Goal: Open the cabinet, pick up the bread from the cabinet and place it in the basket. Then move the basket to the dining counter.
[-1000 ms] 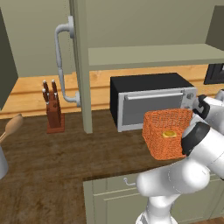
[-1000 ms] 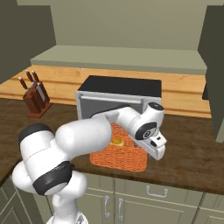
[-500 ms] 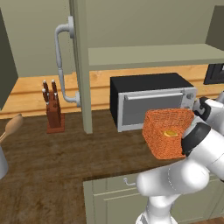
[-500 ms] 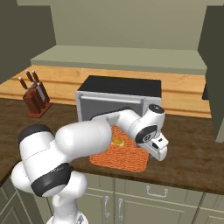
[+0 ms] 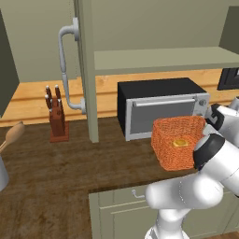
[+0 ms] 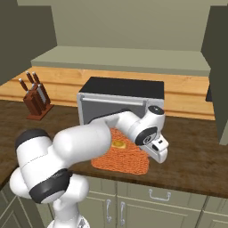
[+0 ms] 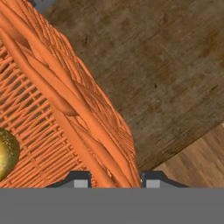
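Hand view first: the gripper (image 7: 113, 181) straddles the rim of the basket (image 7: 52, 109), one dark tip on each side of the orange woven wall, jaws drawn in against it so that the rim is grasped. Beside that wall, inside the basket, lies the bread (image 7: 6, 157), a golden rounded lump at the picture's left edge. Beyond the rim runs the dark wood kitchen top (image 7: 175, 78). From the right base view, the basket (image 6: 122, 156) sits on that top just in front of the toaster oven (image 6: 122, 100), with the bread (image 6: 118, 144) in it. Farther left stands the knife block (image 6: 35, 100). Above hangs the cabinet (image 5: 88, 70), its door swung open.
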